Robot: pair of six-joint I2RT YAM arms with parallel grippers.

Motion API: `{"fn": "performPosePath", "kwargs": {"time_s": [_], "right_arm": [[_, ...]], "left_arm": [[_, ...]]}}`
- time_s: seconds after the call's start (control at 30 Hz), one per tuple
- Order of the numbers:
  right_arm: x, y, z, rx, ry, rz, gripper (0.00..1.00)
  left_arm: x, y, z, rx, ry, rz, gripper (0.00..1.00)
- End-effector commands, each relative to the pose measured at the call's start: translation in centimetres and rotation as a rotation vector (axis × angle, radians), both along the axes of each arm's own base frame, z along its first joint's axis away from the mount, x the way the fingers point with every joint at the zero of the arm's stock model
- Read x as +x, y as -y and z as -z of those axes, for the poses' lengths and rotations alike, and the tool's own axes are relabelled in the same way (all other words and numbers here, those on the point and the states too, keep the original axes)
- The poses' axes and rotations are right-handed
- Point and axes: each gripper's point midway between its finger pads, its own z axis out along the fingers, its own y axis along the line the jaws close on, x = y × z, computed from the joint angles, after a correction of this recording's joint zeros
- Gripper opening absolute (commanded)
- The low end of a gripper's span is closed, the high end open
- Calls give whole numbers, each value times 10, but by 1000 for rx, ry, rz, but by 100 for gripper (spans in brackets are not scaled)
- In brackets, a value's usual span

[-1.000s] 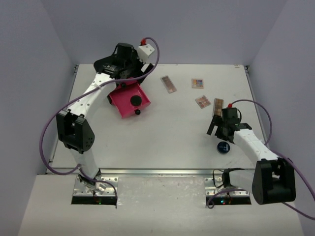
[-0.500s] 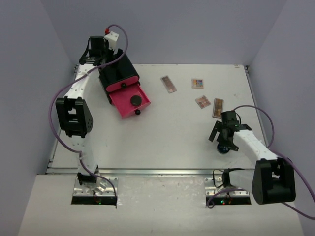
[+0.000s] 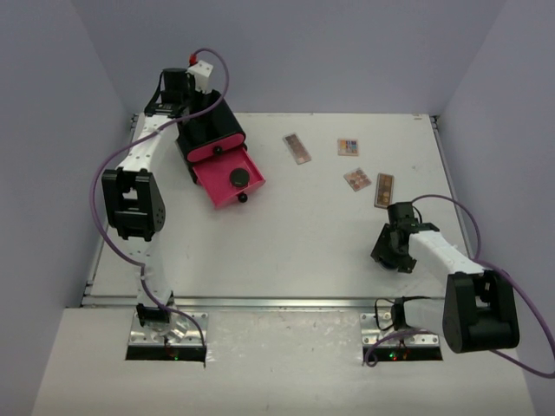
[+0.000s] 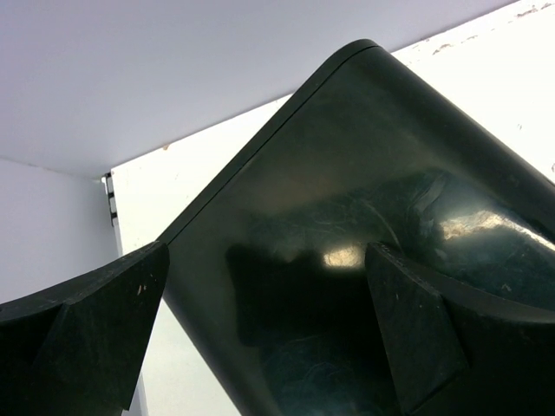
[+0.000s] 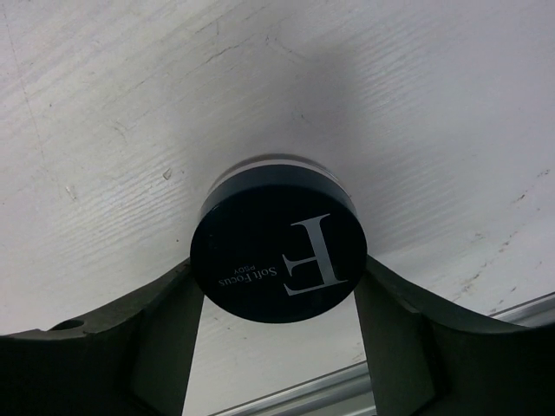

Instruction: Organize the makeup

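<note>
A round dark compact [image 5: 279, 251] with a silver "F" on its lid lies on the white table near the front right. My right gripper [image 5: 277, 276] is lowered over it, both fingers pressed against its sides; in the top view the gripper [image 3: 392, 247] hides it. Several flat palettes lie at the back right: a long one [image 3: 297, 148], a multicolour square [image 3: 349, 146], a pink one [image 3: 356, 179] and a tan one [image 3: 384, 190]. Another round compact [image 3: 237, 178] sits in the open pink drawer [image 3: 208, 176]. My left gripper [image 4: 269, 286] is open over the black chest [image 4: 364, 173], holding nothing.
The black chest [image 3: 211, 128] stands at the back left with its pink drawer pulled out toward the middle. The table's metal front edge [image 5: 312, 390] runs just behind my right fingers. Grey walls enclose the left, back and right sides.
My right gripper moved toward the front edge, came down over the round compact and closed its fingers on it. My left arm swung left, to over the chest.
</note>
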Motion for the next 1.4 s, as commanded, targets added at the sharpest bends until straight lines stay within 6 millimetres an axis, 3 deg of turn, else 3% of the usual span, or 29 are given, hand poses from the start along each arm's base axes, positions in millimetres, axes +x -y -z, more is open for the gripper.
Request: {"fn": "performPosePath", "kwargs": {"time_s": [0.0, 0.1, 0.23, 0.33, 0.4, 0.47, 0.53, 0.6, 0.73, 0.8, 0.9, 0.93, 1.0, 1.03, 1.2, 1.23, 1.3, 1.37], "right_arm": [[9, 5, -3, -22, 40, 18, 70], [10, 6, -2, -32, 24, 13, 82], [11, 4, -1, -24, 1, 1, 77], [11, 3, -1, -21, 6, -2, 60], [13, 1, -2, -11, 27, -19, 40], [15, -2, -2, 8, 46, -49, 27], [23, -7, -6, 25, 80, -82, 3], [33, -10, -16, 24, 117, -104, 1], [82, -39, -63, -21, 288, -271, 0], [128, -79, -115, -59, 439, -444, 0], [176, -160, -172, -24, 597, -693, 0], [183, -192, -183, 9, 637, -782, 0], [200, -239, -203, 47, 720, -906, 0], [205, -278, -214, 65, 768, -1011, 0], [232, -405, -227, 113, 850, -1293, 3], [237, -418, -226, 115, 852, -1310, 3], [252, -447, -244, 118, 908, -1327, 3], [259, -467, -213, 112, 872, -1357, 4]], "left_arm": [[1, -6, -24, -9, 73, -5, 96], [1, -7, -19, -16, 61, 1, 96], [0, -5, -20, -23, 60, 10, 96], [0, -5, -19, -23, 58, 12, 96], [0, -6, -18, -16, 57, 12, 96], [0, -9, -15, -14, 52, 8, 96], [0, -10, -13, -15, 48, 7, 96], [0, -9, -11, -16, 44, 10, 96], [0, -10, -9, -9, 41, 11, 96], [2, -11, -8, -3, 41, 7, 96], [3, -13, -7, 3, 40, 0, 96], [3, -13, -6, 4, 39, -2, 96], [3, -29, -4, 4, 35, -31, 96], [3, -30, -3, 2, 33, -32, 96], [5, -33, 2, 3, 30, -41, 97], [5, -33, 3, 3, 30, -42, 97], [7, -34, 6, 2, 28, -46, 97], [7, -34, 9, -1, 23, -47, 97]]}}
